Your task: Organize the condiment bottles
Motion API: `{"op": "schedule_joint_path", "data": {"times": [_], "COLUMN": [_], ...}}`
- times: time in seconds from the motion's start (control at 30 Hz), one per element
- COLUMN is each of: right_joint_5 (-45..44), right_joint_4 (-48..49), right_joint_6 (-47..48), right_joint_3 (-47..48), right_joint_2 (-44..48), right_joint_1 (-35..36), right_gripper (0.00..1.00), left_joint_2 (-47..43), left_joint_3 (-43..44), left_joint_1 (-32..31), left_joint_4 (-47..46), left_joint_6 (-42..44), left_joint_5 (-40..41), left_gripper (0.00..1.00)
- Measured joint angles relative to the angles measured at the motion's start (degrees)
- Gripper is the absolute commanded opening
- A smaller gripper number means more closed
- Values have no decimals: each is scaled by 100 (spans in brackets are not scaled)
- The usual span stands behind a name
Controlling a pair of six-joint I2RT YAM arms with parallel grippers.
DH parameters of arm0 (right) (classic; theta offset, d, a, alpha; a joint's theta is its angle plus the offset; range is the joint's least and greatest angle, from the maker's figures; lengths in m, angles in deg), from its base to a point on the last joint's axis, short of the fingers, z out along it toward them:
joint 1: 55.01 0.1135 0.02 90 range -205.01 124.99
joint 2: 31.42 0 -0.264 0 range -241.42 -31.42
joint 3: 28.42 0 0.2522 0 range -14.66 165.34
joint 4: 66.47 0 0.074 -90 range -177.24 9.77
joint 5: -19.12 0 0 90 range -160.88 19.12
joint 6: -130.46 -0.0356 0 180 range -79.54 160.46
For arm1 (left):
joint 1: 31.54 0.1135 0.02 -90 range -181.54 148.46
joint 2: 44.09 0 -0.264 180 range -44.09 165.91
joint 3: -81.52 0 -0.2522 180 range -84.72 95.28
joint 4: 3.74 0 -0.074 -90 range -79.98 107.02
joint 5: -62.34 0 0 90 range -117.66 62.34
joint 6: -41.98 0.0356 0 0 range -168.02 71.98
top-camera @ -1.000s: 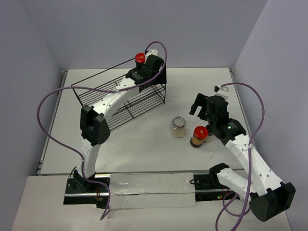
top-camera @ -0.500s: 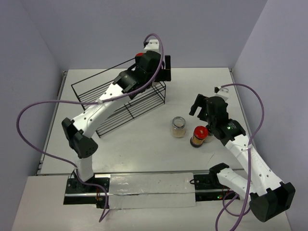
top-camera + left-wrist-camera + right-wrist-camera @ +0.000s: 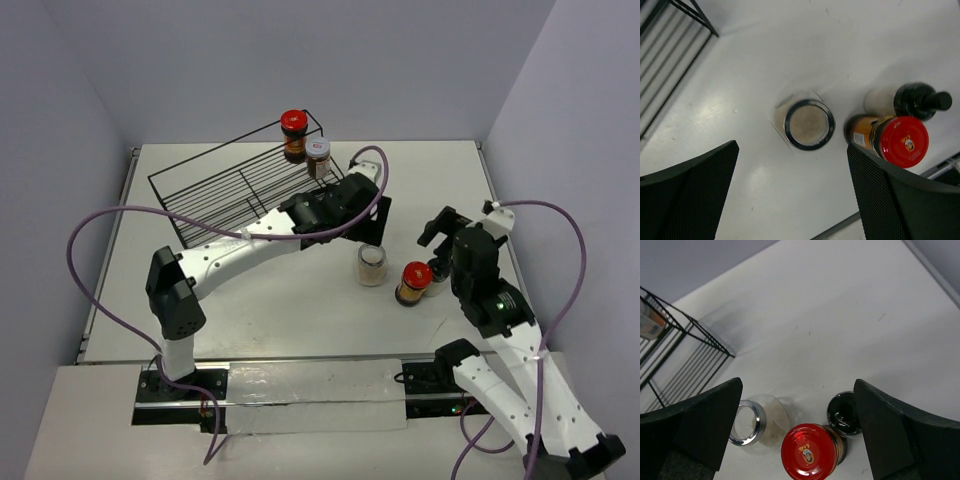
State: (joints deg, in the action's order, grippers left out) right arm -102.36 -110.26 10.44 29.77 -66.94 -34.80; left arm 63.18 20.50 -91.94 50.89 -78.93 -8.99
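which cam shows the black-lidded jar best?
Left wrist: the black-lidded jar shows lid and whitish body. Right wrist shows mostly its lid from above; top external hides part of it behind the red-lidded jar beside it.

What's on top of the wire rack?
A red-lidded jar and a grey-lidded jar, far right on the wire rack. The left arm hides its near right corner.

red-lidded jar (image 3: 900, 141), black wire rack (image 3: 235, 190)

Clear jar (image 3: 808, 124) stands free on worktop (image 3: 840, 40), room all round; narrow gap to red-lidded jar (image 3: 900, 141) on its right. Black-lidded jar (image 3: 917, 100) sits close against red-lidded jar, no finger room between. Wire rack (image 3: 225, 185) blocks far left. Left tool (image 3: 791, 146), fingers (image 3: 690, 190) spread wide, hangs above clear jar
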Motion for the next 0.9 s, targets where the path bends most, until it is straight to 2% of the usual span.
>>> {"op": "schedule_joint_path", "data": {"times": [0.17, 0.43, 0.6, 0.9], "right_joint_5": [-457, -621, -578, -490], "right_joint_4": [-2, -38, 1, 3], "right_joint_6": [-61, -66, -64, -66], "right_joint_3": [-17, -7, -7, -7], "right_joint_2": [626, 472, 517, 456], "right_joint_1": [0, 0, 0, 0], "right_gripper": [100, 100, 100, 100], "left_joint_2": [219, 877, 1272, 1385], "left_joint_3": [-68, 203, 443, 541], "left_joint_1": [-269, -525, -529, -553], "left_joint_4": [14, 152, 368, 562], "left_joint_6": [-385, -776, -924, -938], "left_joint_5": [-262, -253, -40, 476], "left_gripper": [97, 99, 99, 99]}}
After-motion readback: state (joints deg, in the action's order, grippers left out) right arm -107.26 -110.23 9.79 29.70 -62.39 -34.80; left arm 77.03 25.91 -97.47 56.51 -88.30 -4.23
